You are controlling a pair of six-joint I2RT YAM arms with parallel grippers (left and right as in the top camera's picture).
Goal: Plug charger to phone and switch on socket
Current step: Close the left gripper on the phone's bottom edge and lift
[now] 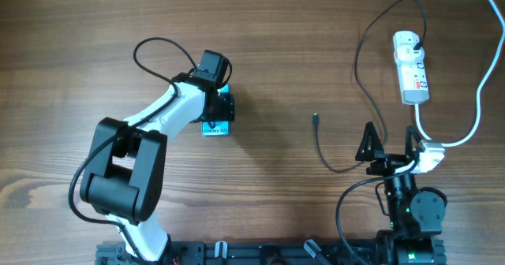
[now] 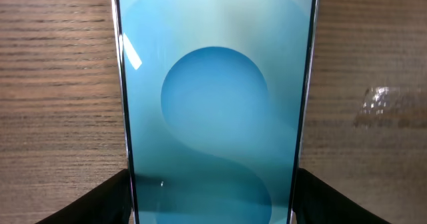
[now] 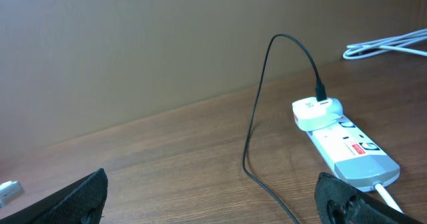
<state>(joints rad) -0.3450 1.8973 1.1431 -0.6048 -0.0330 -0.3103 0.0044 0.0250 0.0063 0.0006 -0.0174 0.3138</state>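
Note:
The phone (image 1: 216, 128) lies flat left of the table's centre, and its teal screen fills the left wrist view (image 2: 213, 104). My left gripper (image 1: 219, 107) is over it, with a black finger pressed on each long edge (image 2: 213, 207). The charger, a thin black cable (image 1: 359, 68), runs from its white plug in the socket (image 1: 412, 72) down to a loose tip (image 1: 316, 117) at mid table. My right gripper (image 1: 390, 145) is open and empty at the front right, with the cable (image 3: 257, 117) and the socket (image 3: 347, 147) ahead of it.
The socket's thick white lead (image 1: 473, 115) curves from its near end past my right gripper and off the top right corner; it also shows in the right wrist view (image 3: 387, 45). The left arm's black cable (image 1: 158, 48) loops above the phone.

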